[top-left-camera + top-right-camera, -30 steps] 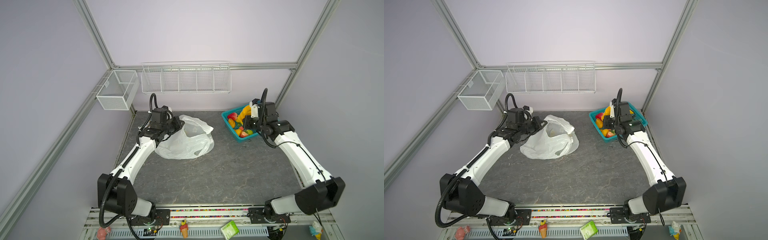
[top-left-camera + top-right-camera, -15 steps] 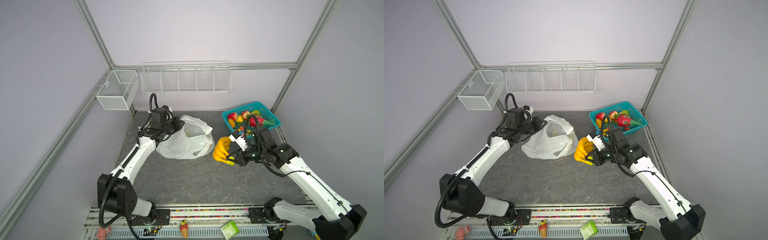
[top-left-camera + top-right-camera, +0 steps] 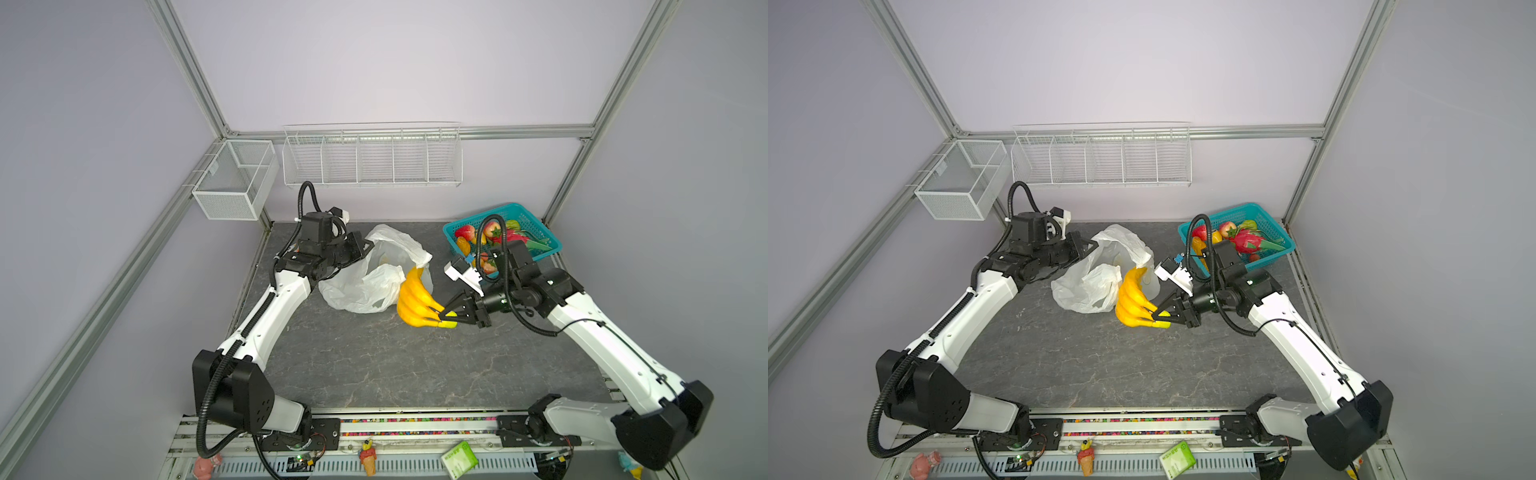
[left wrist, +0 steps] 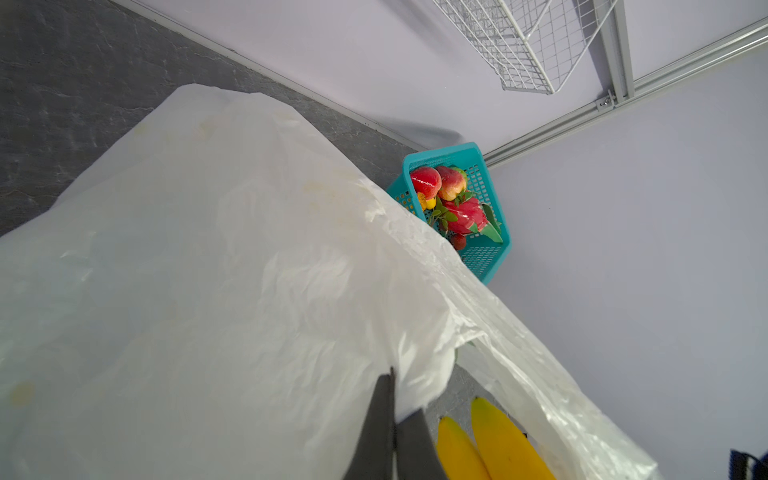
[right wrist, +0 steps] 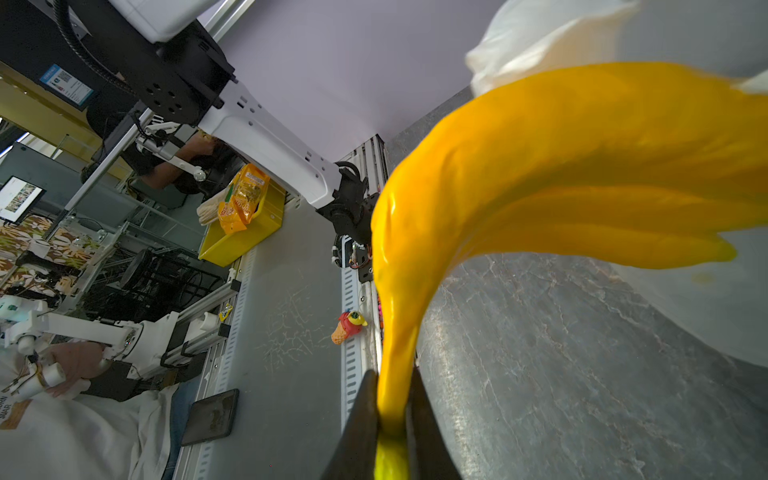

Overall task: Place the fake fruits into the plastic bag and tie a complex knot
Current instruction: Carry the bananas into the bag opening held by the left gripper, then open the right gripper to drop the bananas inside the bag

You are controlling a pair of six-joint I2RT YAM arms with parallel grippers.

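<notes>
The right gripper (image 3: 446,318) (image 3: 1160,319) (image 5: 390,415) is clamping its jaws on the greenish stem, holding the yellow banana bunch (image 3: 411,295) (image 3: 1131,301) (image 5: 540,166) right at the mouth of the plastic bag (image 3: 361,286) (image 3: 1088,286) (image 4: 208,270). I cannot tell whether fruit and film are touching. The left gripper (image 3: 368,245) (image 3: 1090,245) (image 4: 395,436) is pinching the bag's left rim with its jaws fully closed, lifting that edge while the rest is slumping on the grey stone-patterned tabletop (image 3: 374,365).

The other fake fruits are sitting in the teal lattice basket (image 3: 524,212) (image 3: 1246,210) (image 4: 446,153) in the far right corner, among them a strawberry (image 3: 464,231), a peach (image 3: 1226,228) and a pink dragon fruit (image 3: 1246,241) (image 4: 467,216).

As for writing, the bag's print is showing only as faint yellow blotches. A green box (image 3: 459,457) (image 3: 1177,459) is lying on the front rail, its print too small to read. In the right wrist view, a blue-and-white sticker (image 5: 66,85) with a QR code is showing on black housing, and an orange snack packet (image 5: 243,197) is lying in a yellow bin (image 5: 245,237); both are too blurred to read.
</notes>
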